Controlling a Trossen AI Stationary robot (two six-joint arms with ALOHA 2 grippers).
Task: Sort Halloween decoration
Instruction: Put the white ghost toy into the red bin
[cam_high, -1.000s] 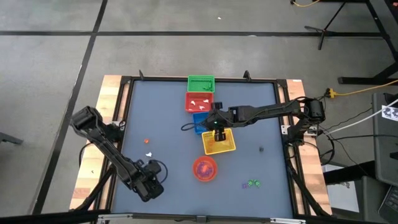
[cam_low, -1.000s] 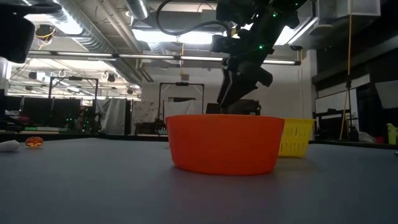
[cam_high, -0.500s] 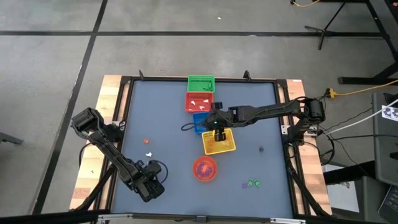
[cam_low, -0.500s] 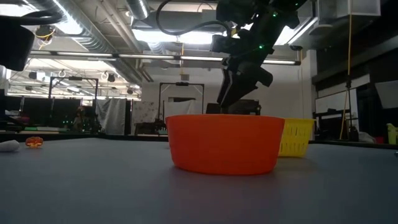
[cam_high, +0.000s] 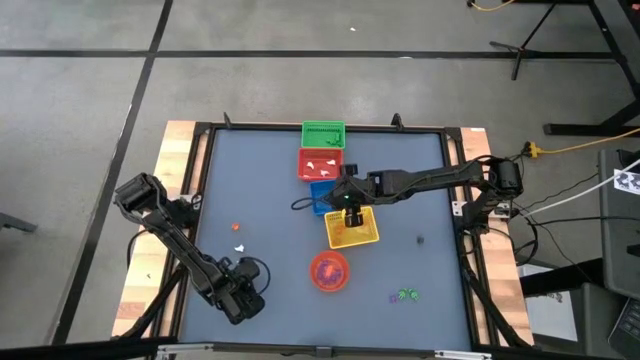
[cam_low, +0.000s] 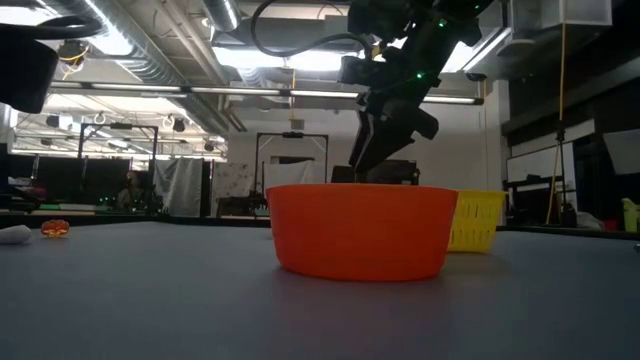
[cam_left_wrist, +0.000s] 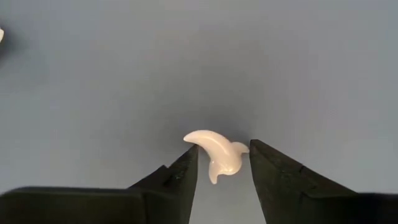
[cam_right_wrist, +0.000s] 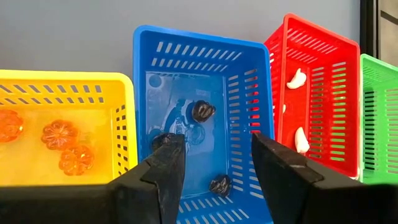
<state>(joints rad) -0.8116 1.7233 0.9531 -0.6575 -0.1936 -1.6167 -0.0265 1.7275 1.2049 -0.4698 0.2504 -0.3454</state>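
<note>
A small white curved trinket (cam_left_wrist: 216, 157) is seen between the jaws of the left gripper (cam_left_wrist: 222, 167), in the lower middle of the left wrist view. The jaws are apart, just beside it on each side. Its long curve lies across the gap. In the high view, nothing is seen to have moved since before. The right gripper (cam_right_wrist: 216, 163) is held with jaws apart over the blue basket (cam_right_wrist: 202, 62).

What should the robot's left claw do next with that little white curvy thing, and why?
Probably finish closing on it. In the left wrist view the small white curved trinket lies on the grey table right between the left gripper fingers, which sit close on both sides. Whether they already press it is hard to tell. White pieces already lie in the red plastic basket, so it likely goes there afterwards.
</note>
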